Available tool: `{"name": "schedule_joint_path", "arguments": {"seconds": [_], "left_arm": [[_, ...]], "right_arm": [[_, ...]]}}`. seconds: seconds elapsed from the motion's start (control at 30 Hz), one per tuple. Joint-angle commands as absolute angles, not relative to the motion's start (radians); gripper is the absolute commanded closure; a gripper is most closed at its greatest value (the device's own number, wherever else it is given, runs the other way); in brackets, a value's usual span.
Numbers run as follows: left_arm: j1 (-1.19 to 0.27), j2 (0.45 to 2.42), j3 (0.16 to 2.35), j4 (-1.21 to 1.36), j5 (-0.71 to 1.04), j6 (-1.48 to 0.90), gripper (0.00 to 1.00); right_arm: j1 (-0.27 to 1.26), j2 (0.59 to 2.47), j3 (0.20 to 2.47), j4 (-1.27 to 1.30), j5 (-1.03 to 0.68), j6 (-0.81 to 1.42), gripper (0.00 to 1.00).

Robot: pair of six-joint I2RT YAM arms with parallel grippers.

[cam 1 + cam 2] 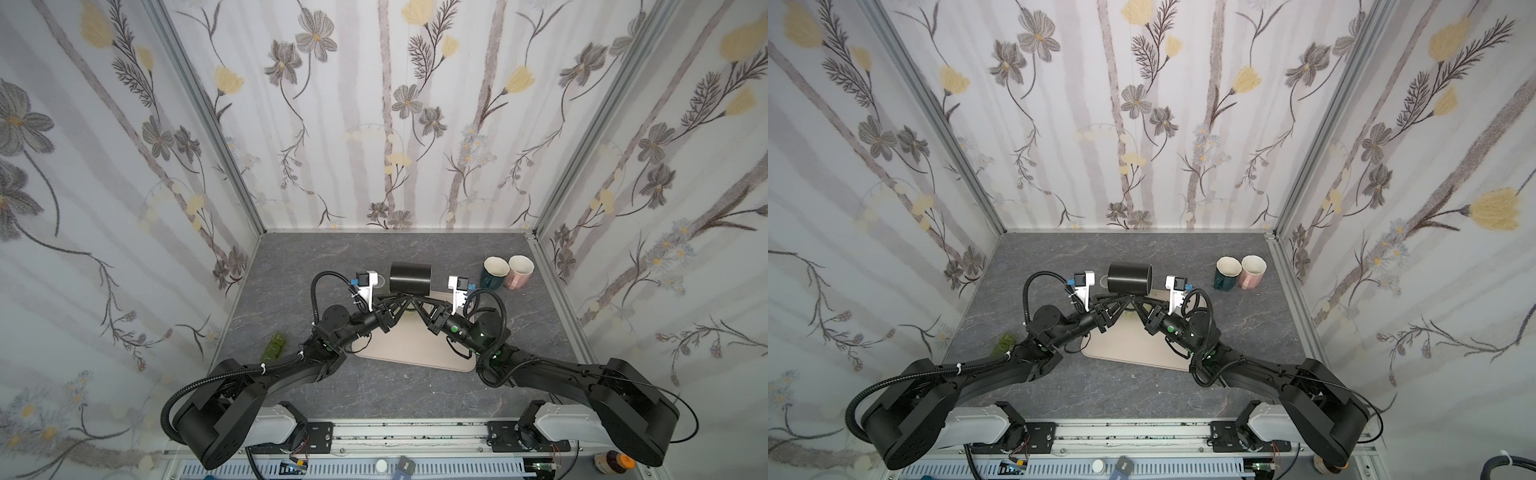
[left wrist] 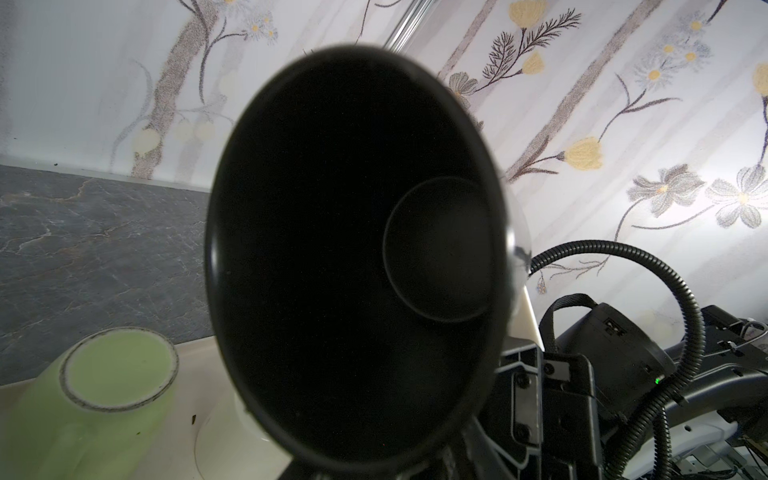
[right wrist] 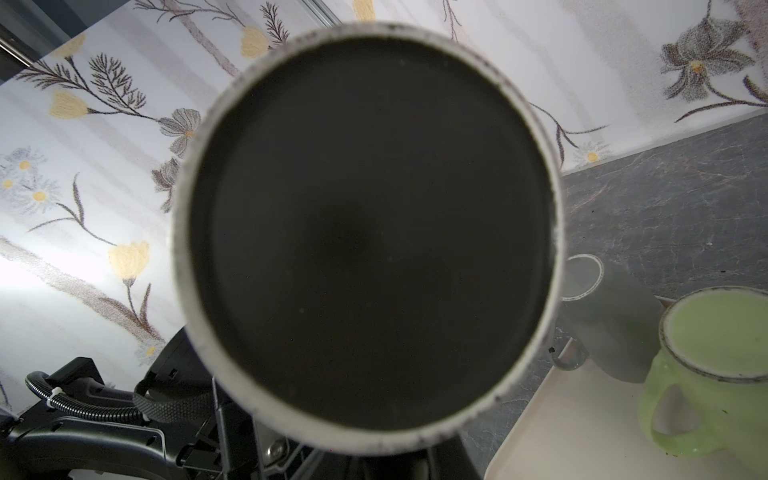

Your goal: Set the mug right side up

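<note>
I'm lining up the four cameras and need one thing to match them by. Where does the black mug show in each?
Both top views: the black mug is on its side, off the table, mid-scene.
Left wrist: its open mouth fills the middle.
Right wrist: its base fills the middle.
Shared landmark: the beige mat, seen in all four.

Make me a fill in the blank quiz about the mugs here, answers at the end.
The black mug is held in the air lying on its ___. The left wrist view looks into its mouth, while the right wrist view shows its ___. The light green mug on the beige tray stands ___. Beside the dark green mug stands a ___ mug.
Missing words: side; base; upside down; pink.
</note>
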State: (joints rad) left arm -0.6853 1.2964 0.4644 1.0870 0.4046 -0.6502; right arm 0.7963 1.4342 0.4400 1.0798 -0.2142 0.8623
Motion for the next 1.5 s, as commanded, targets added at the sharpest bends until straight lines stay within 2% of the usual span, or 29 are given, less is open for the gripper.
{"name": "schedule_joint_path", "arguments": {"seconds": [0.0, 0.47, 0.5, 0.57, 0.6, 1.0, 1.2, 1.37, 1.47], "left_arm": [[-0.684, 1.302, 0.485, 1.167, 0.429, -0.636, 0.7], [-0.68, 1.301, 0.511, 1.136, 0.47, -0.632, 0.84], [-0.681, 1.302, 0.515, 1.134, 0.471, -0.631, 0.86], [-0.681, 1.301, 0.523, 1.094, 0.471, -0.627, 0.98], [-0.68, 1.301, 0.526, 1.082, 0.467, -0.628, 1.0], [-0.678, 1.277, 0.539, 0.988, 0.443, -0.595, 1.0], [-0.68, 1.279, 0.528, 0.983, 0.398, -0.599, 1.0], [-0.68, 1.294, 0.532, 0.969, 0.382, -0.601, 1.0], [-0.68, 1.299, 0.532, 0.96, 0.368, -0.6, 1.0]], "right_arm": [[0.799, 1.44, 0.441, 1.092, -0.383, 0.851, 1.0], [0.792, 1.486, 0.444, 1.115, -0.402, 0.865, 1.0], [0.792, 1.486, 0.443, 1.109, -0.402, 0.862, 1.0], [0.791, 1.485, 0.442, 1.097, -0.4, 0.856, 1.0], [0.79, 1.483, 0.443, 1.089, -0.396, 0.852, 1.0], [0.79, 1.454, 0.45, 0.995, -0.363, 0.798, 0.99], [0.79, 1.457, 0.448, 1.021, -0.366, 0.799, 0.88], [0.79, 1.463, 0.44, 1.054, -0.374, 0.81, 0.73], [0.79, 1.46, 0.438, 1.057, -0.373, 0.811, 0.59]]}}
